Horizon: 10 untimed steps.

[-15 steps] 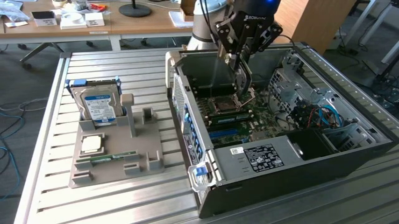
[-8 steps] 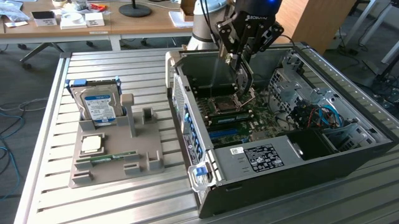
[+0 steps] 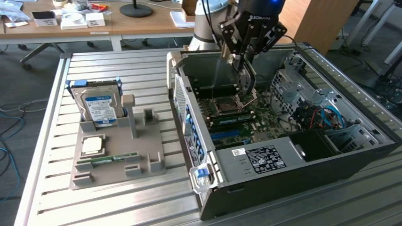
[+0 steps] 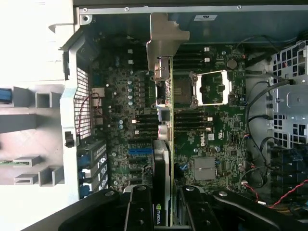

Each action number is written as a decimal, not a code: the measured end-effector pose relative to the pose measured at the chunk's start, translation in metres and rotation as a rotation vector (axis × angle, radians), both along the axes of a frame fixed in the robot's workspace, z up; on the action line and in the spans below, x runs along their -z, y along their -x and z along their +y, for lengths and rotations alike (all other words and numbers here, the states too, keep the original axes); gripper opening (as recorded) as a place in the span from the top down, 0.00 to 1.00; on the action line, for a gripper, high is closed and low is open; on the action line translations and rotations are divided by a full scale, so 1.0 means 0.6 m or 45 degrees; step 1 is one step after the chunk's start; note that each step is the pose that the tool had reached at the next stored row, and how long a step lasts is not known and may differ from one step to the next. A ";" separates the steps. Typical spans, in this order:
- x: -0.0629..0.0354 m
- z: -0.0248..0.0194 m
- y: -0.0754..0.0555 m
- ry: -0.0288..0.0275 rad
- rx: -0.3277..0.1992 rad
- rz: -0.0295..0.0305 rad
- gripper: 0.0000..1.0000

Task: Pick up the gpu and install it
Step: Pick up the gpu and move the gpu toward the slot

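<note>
My gripper (image 3: 244, 60) hangs over the open computer case (image 3: 351, 162), shut on the gpu (image 3: 247, 84). The card hangs on edge below the fingers, just above the motherboard (image 3: 251, 120) near the CPU socket (image 3: 227, 104). In the wrist view the gpu (image 4: 166, 144) appears edge-on, a thin green board with a black fan side. Its silver bracket (image 4: 166, 36) points toward the case's rear wall. My gripper (image 4: 166, 209) clamps it between two black fingers (image 4: 139, 207). The card sits above the blue slot (image 4: 140, 151) area of the motherboard (image 4: 216, 125).
On the exterior view's left, a grey holder tray (image 3: 148, 160) on the slatted table carries an upright hard drive (image 3: 100, 106), a CPU (image 3: 93, 145) and a RAM stick (image 3: 113, 159). Drive cages and cables (image 3: 320, 115) fill the case's right side. The power supply (image 3: 267, 160) sits at its near end.
</note>
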<state>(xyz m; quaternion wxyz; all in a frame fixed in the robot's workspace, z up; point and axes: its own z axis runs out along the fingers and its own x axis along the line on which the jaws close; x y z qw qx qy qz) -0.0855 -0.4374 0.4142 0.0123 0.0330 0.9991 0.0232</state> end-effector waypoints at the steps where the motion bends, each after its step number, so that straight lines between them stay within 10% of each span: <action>1: 0.000 0.0000 -0.001 0.0000 0.000 0.0000 0.73; 10: 0.000 0.0005 -0.020 0.0001 0.000 0.0000 0.73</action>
